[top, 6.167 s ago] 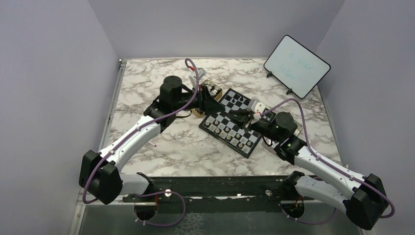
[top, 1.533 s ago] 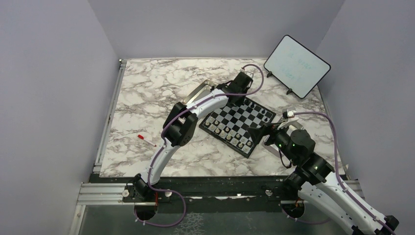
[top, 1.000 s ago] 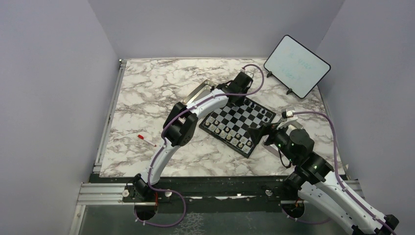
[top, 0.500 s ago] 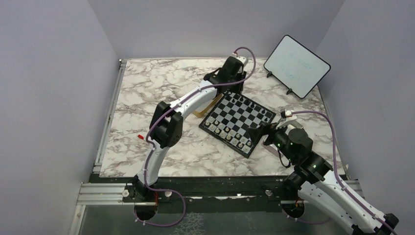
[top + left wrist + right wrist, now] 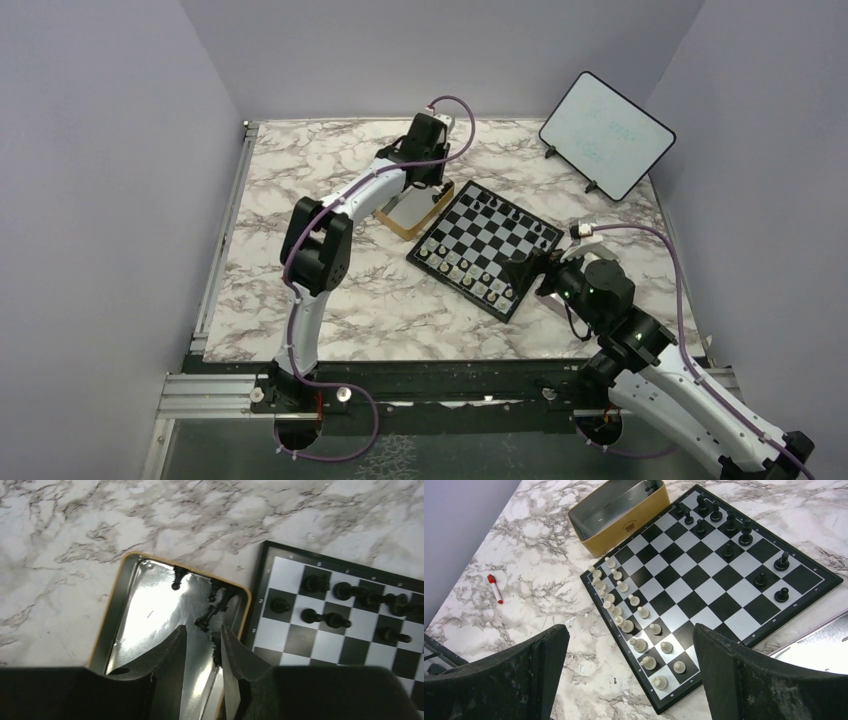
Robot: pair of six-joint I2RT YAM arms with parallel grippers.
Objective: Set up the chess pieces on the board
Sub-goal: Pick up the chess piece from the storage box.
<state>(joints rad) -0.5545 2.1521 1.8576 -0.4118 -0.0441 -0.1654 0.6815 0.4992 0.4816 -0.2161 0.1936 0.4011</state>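
Right gripper [image 5: 629,632] is hanging low over the near right side of the board [image 5: 711,592]. Its jaws are standing as wide apart as they go and gripping nothing. The board is lying flat on the marble table [image 5: 300,180], turned at an angle to the table's edges.

Pale pieces [image 5: 624,612] are standing upright in two rows along the board's near edge. Black pieces [image 5: 746,532] are standing along the far edge. Their two rows are showing several bare squares, and a few of them are sitting apart toward the right corner. The middle of the board is lying bare.

A red-capped marker [image 5: 495,587] is lying on the table, well apart from the board on the left.

Just beside the board's far left edge, a gold tin [image 5: 120,595] is sitting with its open side up. More black chess pieces [image 5: 207,617] are lying on their sides inside it, gathered at the end nearest the board.

Left gripper [image 5: 203,629] is hovering above that tin and pointing down into it. Its fingers [image 5: 172,650] are standing a narrow gap apart with nothing clamped between them. One piece is lying close to the right-hand finger; contact cannot be told.

At the far right corner, a white tablet [image 5: 605,135] with a dark rim is leaning on its stand.
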